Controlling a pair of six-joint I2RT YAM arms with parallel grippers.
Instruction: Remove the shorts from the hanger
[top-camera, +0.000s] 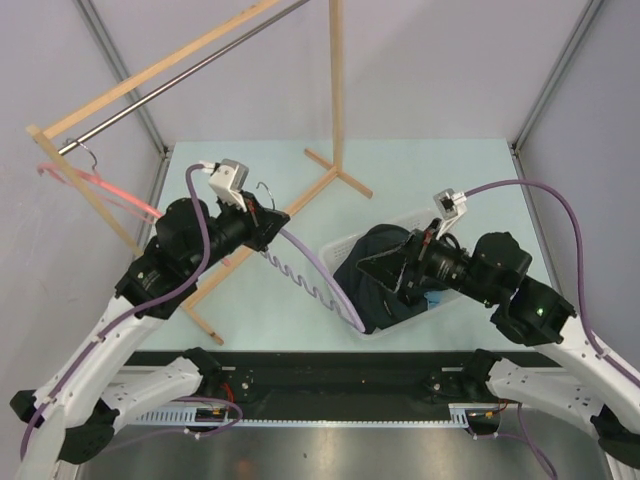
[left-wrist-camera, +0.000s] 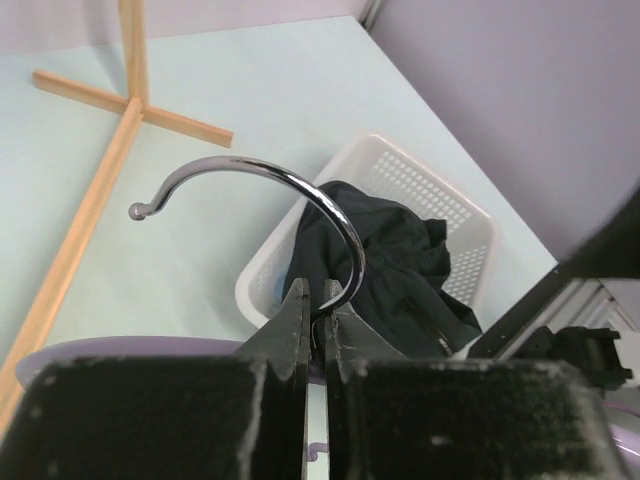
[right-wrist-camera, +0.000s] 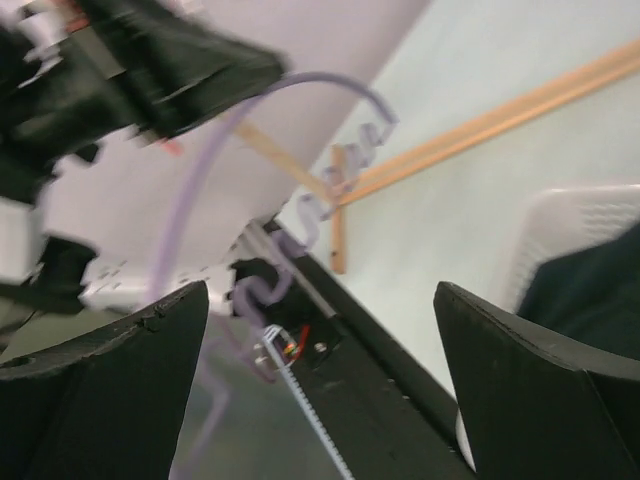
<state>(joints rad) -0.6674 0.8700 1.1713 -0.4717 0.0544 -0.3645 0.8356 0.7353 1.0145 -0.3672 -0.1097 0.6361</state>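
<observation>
Glossy metal hanger hook (left-wrist-camera: 300, 183) (smooth), matt cloth shorts (left-wrist-camera: 390, 250).

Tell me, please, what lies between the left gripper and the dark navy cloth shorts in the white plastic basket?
In the top view, a lavender spiral strand crosses the pale table between the left gripper and the dark navy shorts.

Tabletop (top-camera: 450, 170) layout:
- Rack (top-camera: 336, 80) takes the far and left part. Its upright post stands far centre. One base rail (top-camera: 310, 195) runs from the post's foot toward the near left.
- The rack's rod (top-camera: 190, 73) crosses high at far left. A hanger (top-camera: 105, 188) hangs from it, beyond the tabletop's left edge.
- Basket (top-camera: 345, 243) sits on the right half, near side, with the shorts (top-camera: 375, 280) heaped inside.
- Left tool (top-camera: 262, 222) is left of the basket, above the base rail, with a hanger hook (top-camera: 268, 190) pinched in it.
- Right tool (right-wrist-camera: 320, 290) is over the basket's right side, above the shorts, facing left.
</observation>
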